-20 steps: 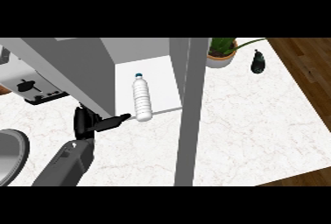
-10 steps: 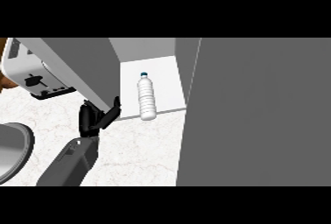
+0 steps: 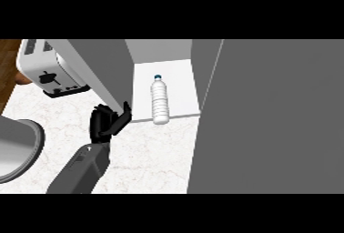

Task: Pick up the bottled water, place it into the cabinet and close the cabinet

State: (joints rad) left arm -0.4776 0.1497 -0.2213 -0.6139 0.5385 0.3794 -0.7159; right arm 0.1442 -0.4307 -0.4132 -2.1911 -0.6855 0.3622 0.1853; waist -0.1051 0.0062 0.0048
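The clear water bottle point(image 3: 160, 101) with a dark cap lies on its side on the white floor of the cabinet point(image 3: 178, 73), cap toward the back and base near the front lip. My left hand point(image 3: 107, 123) is open, its bent fingers curling up against the lower edge of the grey left cabinet door point(image 3: 101, 68), a little left of the bottle and apart from it. The grey right door point(image 3: 275, 118) fills the right side of the view. My right hand does not show.
A white toaster point(image 3: 47, 73) stands at the back left, behind the left door. A grey round vessel point(image 3: 13, 150) sits at the left edge. Marbled white counter point(image 3: 154, 154) stretches in front of the cabinet.
My left hand has stayed by the left door's lower edge; its fingers, stretched toward the bottle's base before, now curl up. The right door now covers far more of the view, hiding the things at the right.
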